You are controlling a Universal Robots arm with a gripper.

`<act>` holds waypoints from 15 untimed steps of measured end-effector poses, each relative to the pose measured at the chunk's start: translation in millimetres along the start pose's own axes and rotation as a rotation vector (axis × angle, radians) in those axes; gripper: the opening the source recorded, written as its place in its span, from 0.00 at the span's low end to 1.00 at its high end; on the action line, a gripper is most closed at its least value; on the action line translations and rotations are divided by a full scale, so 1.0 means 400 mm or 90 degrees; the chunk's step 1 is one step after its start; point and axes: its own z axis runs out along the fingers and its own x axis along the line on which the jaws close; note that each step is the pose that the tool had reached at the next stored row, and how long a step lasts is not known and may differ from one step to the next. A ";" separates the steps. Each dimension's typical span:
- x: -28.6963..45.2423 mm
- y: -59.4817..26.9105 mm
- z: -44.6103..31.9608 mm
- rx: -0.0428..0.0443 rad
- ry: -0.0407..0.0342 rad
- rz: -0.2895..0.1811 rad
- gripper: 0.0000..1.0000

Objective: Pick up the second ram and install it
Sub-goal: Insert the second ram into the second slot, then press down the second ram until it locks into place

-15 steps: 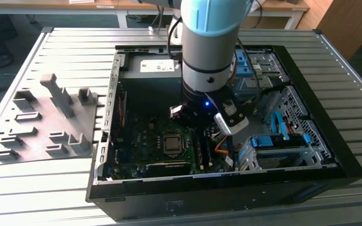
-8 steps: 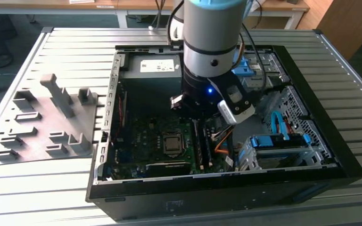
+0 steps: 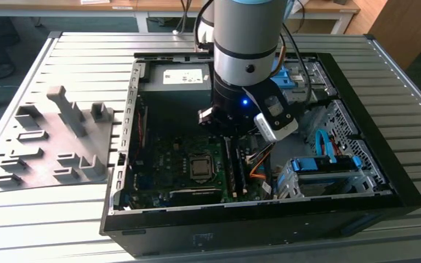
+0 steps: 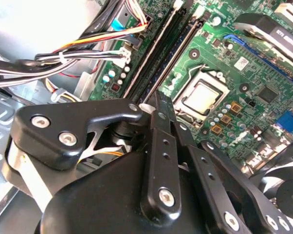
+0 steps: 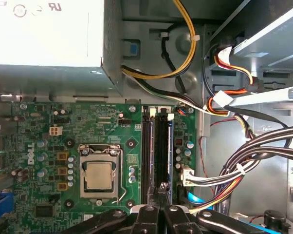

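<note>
The gripper (image 5: pixel 162 192) hangs inside the open computer case (image 3: pixel 364 189) on the slatted metal desk (image 3: pixel 64 230), poised over the black memory slots (image 5: pixel 156 146) beside the square, metal-capped processor socket (image 5: pixel 99 174) on the glossy green motherboard (image 5: pixel 44 131). Its jaws are fully shut, with nothing held between them. The grey moulded tray (image 3: pixel 46 148) sits alongside.

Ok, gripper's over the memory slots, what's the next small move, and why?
Probably a small press straight down: the gripper sits over one end of the memory slot nearer the cables, in line with it. Whether a stick is seated there, I cannot tell.
</note>
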 end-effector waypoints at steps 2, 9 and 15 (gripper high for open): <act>0.000 0.000 0.000 0.0000 0.0000 0.000 0.10; 0.000 0.000 -0.001 -0.0001 0.0000 0.000 0.10; 0.001 0.020 0.020 -0.0045 0.0000 0.000 0.10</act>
